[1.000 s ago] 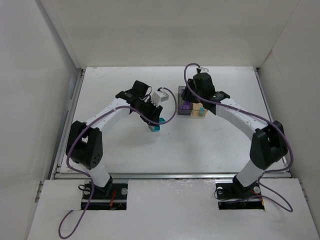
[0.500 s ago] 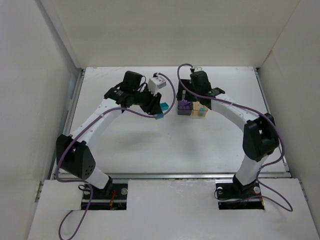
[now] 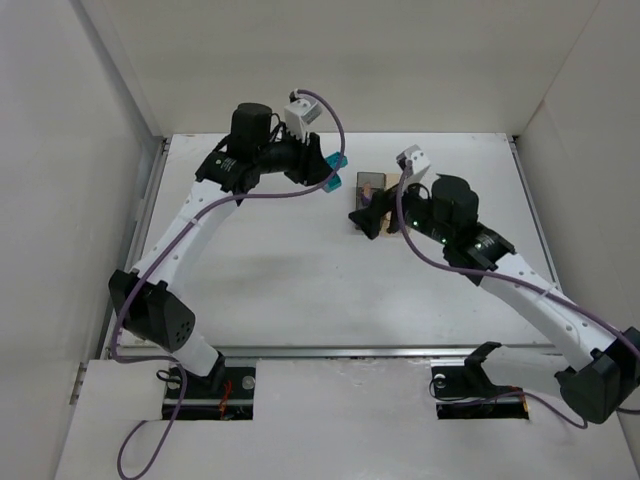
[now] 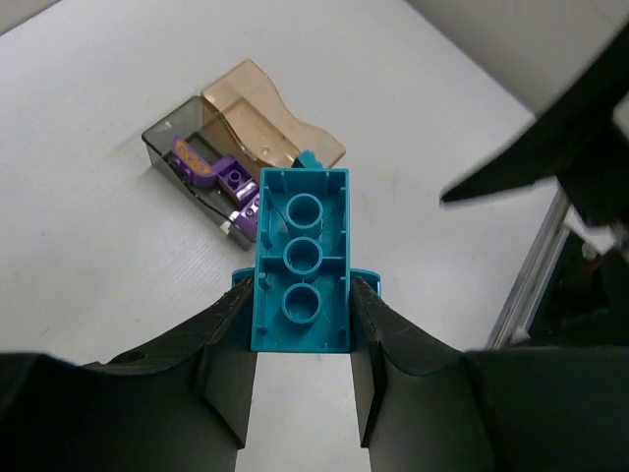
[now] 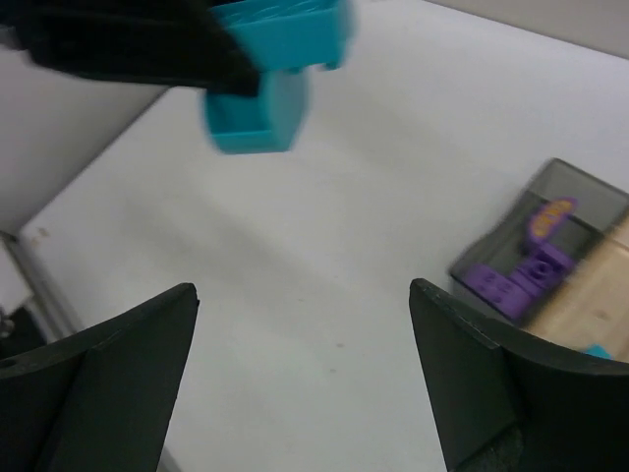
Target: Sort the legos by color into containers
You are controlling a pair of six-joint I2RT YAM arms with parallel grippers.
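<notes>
A teal lego (image 4: 302,261) is clamped between the fingers of my left gripper (image 4: 302,295), which is shut on it, studs down, high above the table. In the top view that left gripper (image 3: 330,170) hangs just left of the containers. The smoky grey bin (image 4: 162,136) holds purple legos (image 4: 211,172); the amber bin (image 4: 265,113) touches its far side. My right gripper (image 5: 305,324) is open and holds nothing, with the grey bin (image 5: 580,192) and its purple legos (image 5: 516,275) to its right. A teal lego (image 5: 595,351) peeks from the amber bin (image 5: 590,305). In the top view the right gripper (image 3: 372,210) covers most of both bins.
White walls enclose the table on the left, back and right. A metal rail (image 3: 340,350) runs along the near edge. The right arm (image 4: 570,128) shows as a dark shape close to the left gripper's right side.
The left arm lifted the teal lego up and back, toward the containers. The right gripper opened and rose near the bins.
</notes>
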